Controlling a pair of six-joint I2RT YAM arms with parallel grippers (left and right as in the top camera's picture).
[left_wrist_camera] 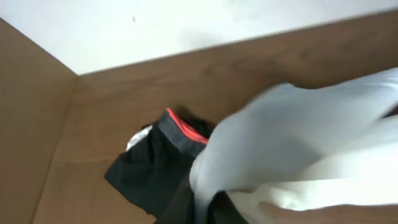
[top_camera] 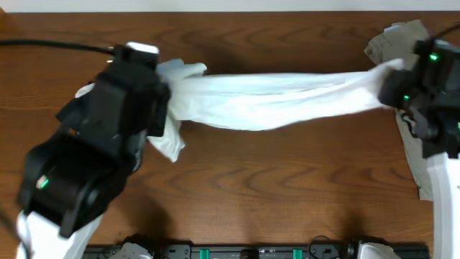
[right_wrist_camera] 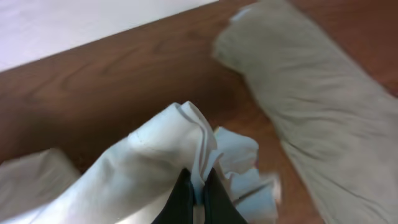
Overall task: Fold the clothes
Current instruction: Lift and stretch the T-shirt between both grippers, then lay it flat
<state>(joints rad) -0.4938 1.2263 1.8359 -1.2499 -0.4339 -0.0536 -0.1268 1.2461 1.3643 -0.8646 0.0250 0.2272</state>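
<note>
A white T-shirt (top_camera: 273,99) hangs stretched in a bunched band across the table between my two arms. My left gripper (left_wrist_camera: 200,208) is shut on its left end, white cloth (left_wrist_camera: 292,143) pinched between the dark fingers. At the right, my right gripper (right_wrist_camera: 198,190) is shut on the other end, folds of the shirt (right_wrist_camera: 149,162) squeezed between its black fingers. A black garment with a red-edged grey waistband (left_wrist_camera: 158,158) lies crumpled on the table under the left arm. A khaki-grey garment (right_wrist_camera: 311,118) lies along the right edge (top_camera: 392,43).
The brown wooden table (top_camera: 237,187) runs to a pale wall at the back. A dark rail with arm bases (top_camera: 244,252) lines the front edge. My left arm (top_camera: 93,158) covers much of the left side.
</note>
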